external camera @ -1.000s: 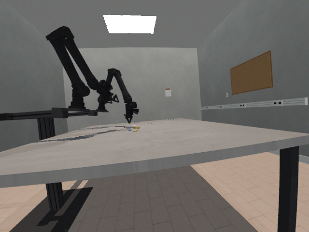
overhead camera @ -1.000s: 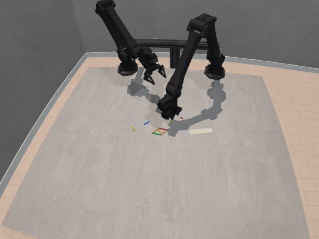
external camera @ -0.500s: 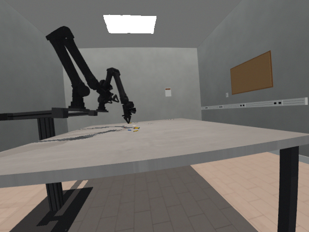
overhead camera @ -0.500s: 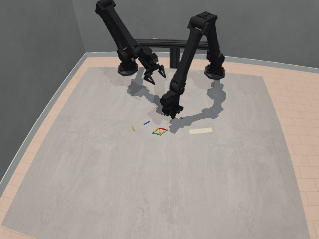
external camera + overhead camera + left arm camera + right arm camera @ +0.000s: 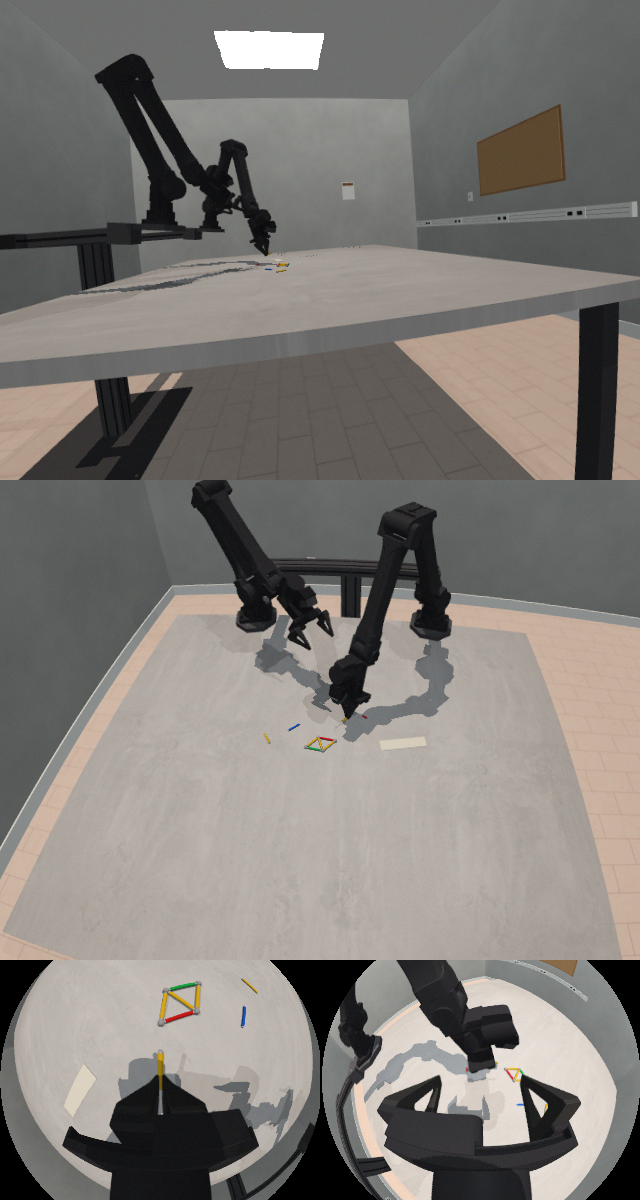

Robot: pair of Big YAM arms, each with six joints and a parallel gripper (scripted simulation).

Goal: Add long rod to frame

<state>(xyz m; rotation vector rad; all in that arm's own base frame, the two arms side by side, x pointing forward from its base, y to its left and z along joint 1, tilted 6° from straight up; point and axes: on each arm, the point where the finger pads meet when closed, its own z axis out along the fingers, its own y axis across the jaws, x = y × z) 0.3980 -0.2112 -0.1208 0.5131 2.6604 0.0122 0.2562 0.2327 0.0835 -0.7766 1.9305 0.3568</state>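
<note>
The frame (image 5: 320,744) is a small shape of yellow, green and red rods joined by steel balls, lying on the table; it also shows in the left wrist view (image 5: 180,1003) and the right wrist view (image 5: 514,1074). My left gripper (image 5: 350,711) is shut on a yellow rod (image 5: 160,1075), which points down and forward from the fingertips, just above the table and a short way behind the frame. The same gripper shows low over the table in the exterior view (image 5: 264,248). My right gripper (image 5: 311,628) (image 5: 480,1079) is open and empty, raised near its base at the back.
Loose rods lie on the table: a blue one (image 5: 293,727) and a yellow one (image 5: 266,738) to the frame's left in the top view, and a short red one (image 5: 364,716) beside the left gripper. A cream flat strip (image 5: 402,743) lies to the frame's right in the top view.
</note>
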